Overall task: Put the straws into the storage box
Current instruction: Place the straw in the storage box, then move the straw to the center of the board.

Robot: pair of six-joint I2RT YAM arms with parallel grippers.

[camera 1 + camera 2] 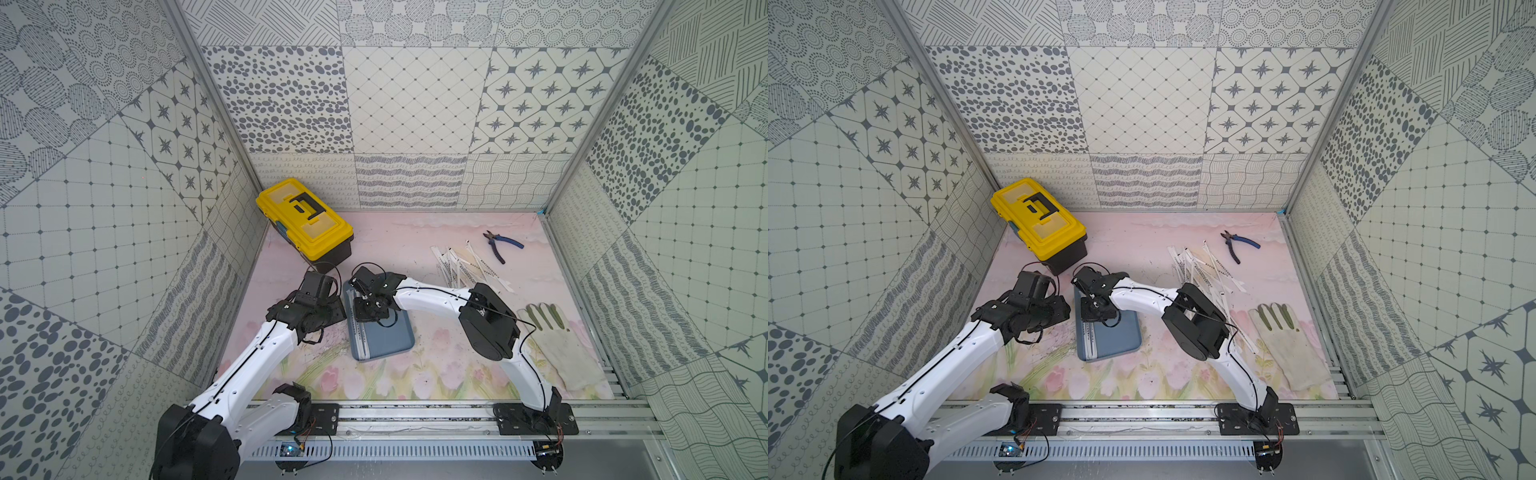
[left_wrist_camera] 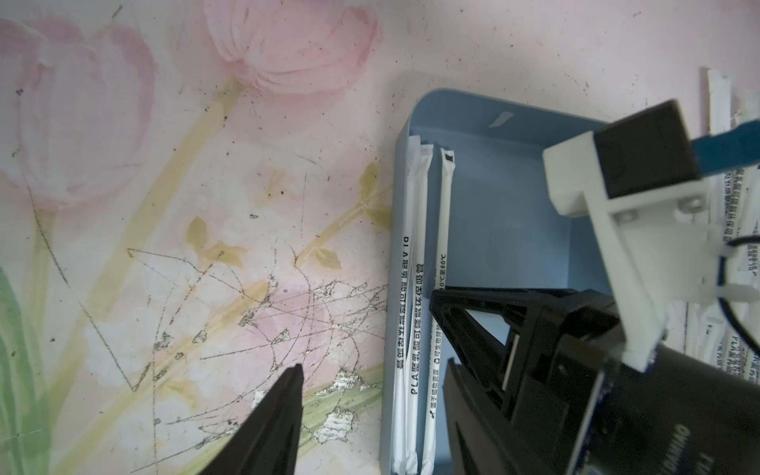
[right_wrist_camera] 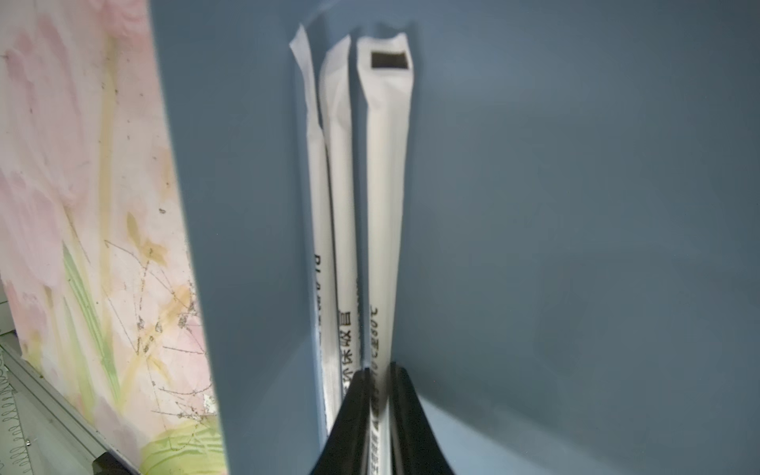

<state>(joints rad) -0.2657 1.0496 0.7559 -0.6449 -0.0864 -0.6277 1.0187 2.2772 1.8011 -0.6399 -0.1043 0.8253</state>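
Right wrist: R gripper [image 3: 380, 370] pinches "80°C" straw [image 3: 386, 205] in storage box [image 3: 575, 205]; L gripper [image 2: 296, 370] open.

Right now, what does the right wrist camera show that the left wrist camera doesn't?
Only the right wrist view: a close-up along one straw running between the fingers of the right claw; whether they pinch it is unclear. Only the left wrist view: the left claw, open over the flowered mat, and loose straws lying outside the storage box. Both: three straws side by side along one wall of the blue box, with the mat beside it.
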